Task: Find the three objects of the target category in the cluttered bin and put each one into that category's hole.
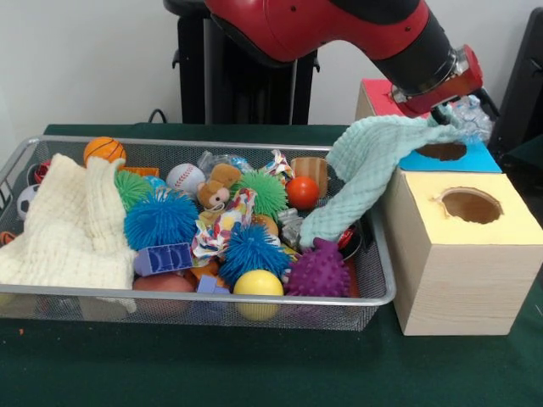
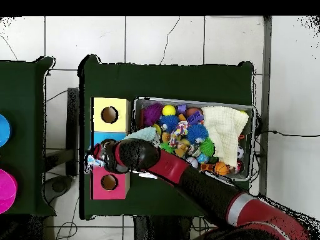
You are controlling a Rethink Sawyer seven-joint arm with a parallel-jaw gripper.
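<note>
My gripper [image 1: 443, 114] hangs just above the blue-topped hole [image 1: 443, 151] of the wooden box, its jaws in view and spread open. A crinkled clear plastic bottle [image 1: 469, 114] is held at it, over the far edge of the blue top. A mint-green muslin cloth [image 1: 365, 174] is caught at the gripper too and stretches down into the wire mesh bin [image 1: 212, 296]. Another clear bottle [image 1: 216, 160] lies at the bin's far side. In the overhead view the gripper [image 2: 100, 156] and bottle [image 2: 94, 162] sit between the blue and red tops, and the cloth [image 2: 142, 134] trails towards the bin [image 2: 194, 100].
The yellow-topped hole [image 1: 471, 205] is nearest the camera and the red top [image 1: 379, 95] is farthest. The bin holds spiky rubber balls [image 1: 161, 219], a cream cloth [image 1: 72, 225], small balls and toys. Coloured discs [image 2: 3, 190] lie on a second table.
</note>
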